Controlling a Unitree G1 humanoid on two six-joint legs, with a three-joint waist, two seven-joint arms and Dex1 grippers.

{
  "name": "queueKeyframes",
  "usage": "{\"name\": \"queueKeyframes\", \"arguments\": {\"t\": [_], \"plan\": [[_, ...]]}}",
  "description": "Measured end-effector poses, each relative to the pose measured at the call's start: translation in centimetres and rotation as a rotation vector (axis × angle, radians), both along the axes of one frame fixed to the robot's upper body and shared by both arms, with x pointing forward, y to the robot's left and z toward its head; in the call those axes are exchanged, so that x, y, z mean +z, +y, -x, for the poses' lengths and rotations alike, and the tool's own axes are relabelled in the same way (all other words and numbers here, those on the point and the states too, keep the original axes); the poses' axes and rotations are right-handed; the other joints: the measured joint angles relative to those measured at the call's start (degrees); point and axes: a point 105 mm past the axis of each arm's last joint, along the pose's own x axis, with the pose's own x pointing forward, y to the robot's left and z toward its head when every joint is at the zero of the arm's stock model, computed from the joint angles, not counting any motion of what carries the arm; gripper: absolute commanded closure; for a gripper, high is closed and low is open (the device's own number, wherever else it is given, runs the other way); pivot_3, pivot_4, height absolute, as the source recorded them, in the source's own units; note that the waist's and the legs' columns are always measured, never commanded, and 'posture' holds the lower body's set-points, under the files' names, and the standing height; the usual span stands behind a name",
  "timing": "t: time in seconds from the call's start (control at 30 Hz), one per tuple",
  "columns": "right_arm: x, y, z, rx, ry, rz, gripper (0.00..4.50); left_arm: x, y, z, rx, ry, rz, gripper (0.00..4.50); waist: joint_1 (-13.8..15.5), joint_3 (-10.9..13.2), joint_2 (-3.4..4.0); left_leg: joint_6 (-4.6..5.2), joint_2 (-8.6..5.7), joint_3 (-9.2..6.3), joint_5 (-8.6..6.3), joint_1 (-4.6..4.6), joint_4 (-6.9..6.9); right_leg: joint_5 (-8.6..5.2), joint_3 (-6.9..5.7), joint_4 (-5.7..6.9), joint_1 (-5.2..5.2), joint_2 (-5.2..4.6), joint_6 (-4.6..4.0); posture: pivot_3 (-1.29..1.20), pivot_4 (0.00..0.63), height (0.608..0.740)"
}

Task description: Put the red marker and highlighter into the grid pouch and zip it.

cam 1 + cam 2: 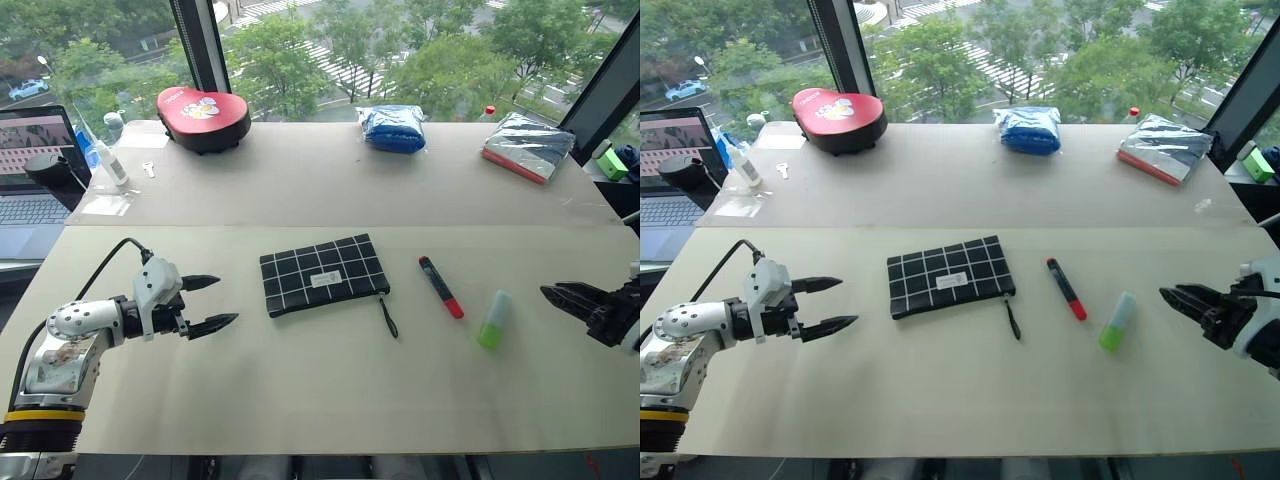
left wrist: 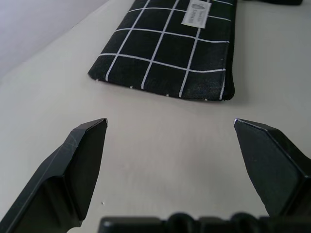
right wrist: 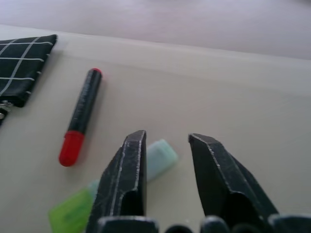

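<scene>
A black grid pouch (image 1: 323, 274) lies flat mid-worktop (image 1: 300, 390), zip cord trailing toward the red marker (image 1: 440, 287) just to its right. The green highlighter (image 1: 494, 319) lies beyond that. The left pincer (image 1: 212, 302) hovers spread wide left of the pouch; the right pincer (image 1: 556, 296), slightly parted and empty, points at the highlighter

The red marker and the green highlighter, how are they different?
The red marker is long and slim; the highlighter is short and chunky. The marker is red and black; the highlighter is light green with a pale see-through cap. The marker lies nearer the grid pouch; the highlighter lies nearer the right gripper. Both lie flat on the table, outside the pouch, untouched.
</scene>
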Motion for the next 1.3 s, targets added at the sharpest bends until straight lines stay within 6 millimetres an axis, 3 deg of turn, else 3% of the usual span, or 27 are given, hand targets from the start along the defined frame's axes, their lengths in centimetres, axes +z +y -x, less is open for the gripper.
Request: {"name": "queueKeyframes", "arguments": {"t": [0.2, 0.43, 0.6, 0.9, 1.3], "plan": [[0.1, 7.5, -2.1, 0.26, -0.009, -0.015, 4.38, -2.2, -0.8, -0.3, -0.147, -0.072, -0.192, 0.0, -0.2, 0.0, -0.02, 0.01, -0.01, 0.0, 0.0, -0.04, 0.0, 0.0, -0.02, 0.0, -0.07, 0.0, 0.01, 0.0, 0.15, 0.74], [-0.1, 14.3, -4.7, 0.442, -0.036, 0.027, 4.38, -2.0, -1.7, -1.0, -0.256, -0.2, -0.265, 0.0, 0.2, 0.0, -0.02, -0.01, -0.04, -0.04, 0.01, -0.08, 0.02, 0.02, -0.08, 0.04, -0.12, -0.04, 0.0, 0.0, 0.15, 0.74], [-1.3, 17.8, -6.3, 0.52, -0.033, 0.085, 4.38, -2.0, -3.0, -1.6, -0.292, -0.294, -0.253, 0.0, 0.7, 0.0, -0.01, -0.02, -0.12, -0.06, 0.03, -0.08, 0.08, 0.03, -0.13, 0.05, -0.08, -0.06, 0.01, 0.0, 0.15, 0.74], [-5.4, 18.2, -6.5, 0.528, 0.049, 0.241, 4.38, -2.1, -3.8, -2.0, -0.313, -0.384, -0.244, 0.0, 0.7, 0.0, 0.04, -0.05, -0.17, -0.08, 0.05, -0.03, 0.08, 0.03, -0.17, 0.09, -0.04, -0.06, 0.02, 0.0, 0.15, 0.74], [-5.5, 18.2, -7.0, 0.524, 0.027, 0.293, 4.38, -2.3, -5.0, -3.0, -0.315, -0.44, -0.214, 0.0, 0.6, -0.1, 0.03, -0.06, -0.16, -0.1, 0.09, 0.13, 0.12, 0.04, -0.19, 0.14, 0.14, -0.05, 0.03, 0.0, 0.15, 0.74]]}}
